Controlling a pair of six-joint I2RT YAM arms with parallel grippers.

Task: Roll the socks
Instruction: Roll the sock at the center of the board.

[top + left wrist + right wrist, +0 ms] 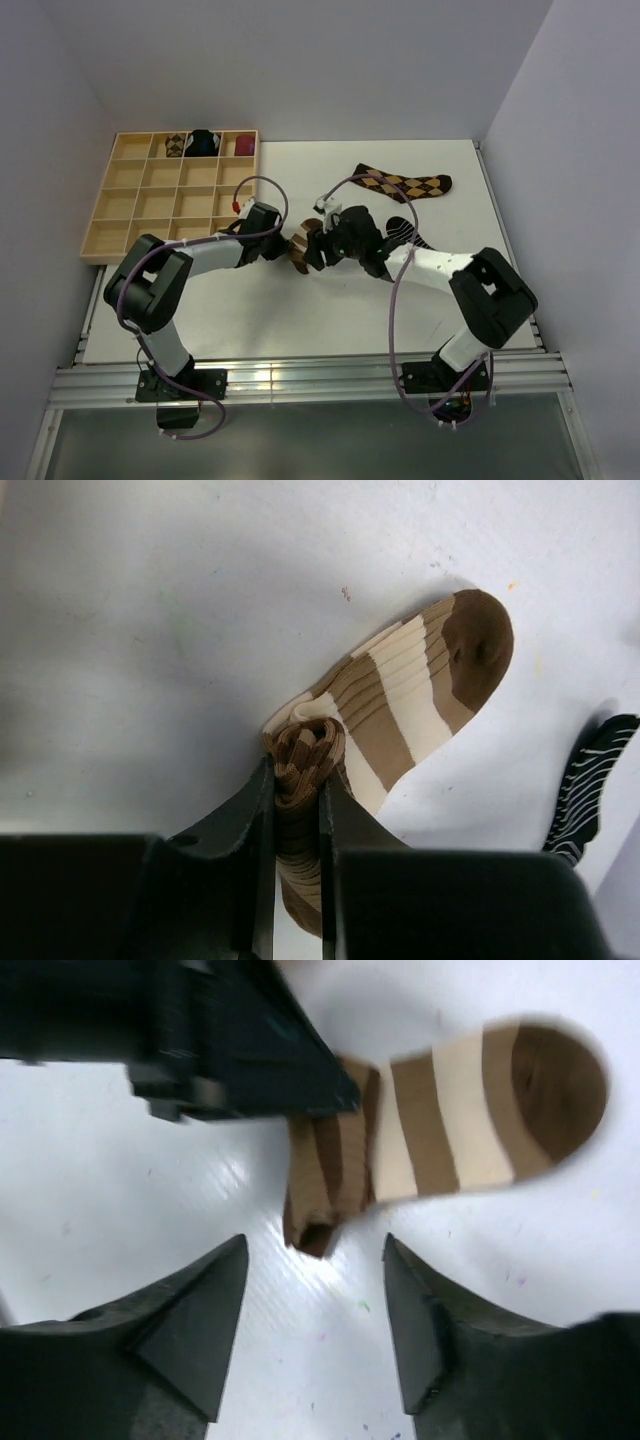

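Left pincer (297, 780) around striped sock (400, 700)

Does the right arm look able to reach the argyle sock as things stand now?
Probably yes. The right gripper stands open and empty, and the argyle sock lies flat on the table just beyond that arm, with nothing on it. Only a cable loops above it.

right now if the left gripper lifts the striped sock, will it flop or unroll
Probably floppy: the striped sock is ribbed knit, so its flat toe end would likely dangle. The roll may loosen, since only the left gripper pinches it.
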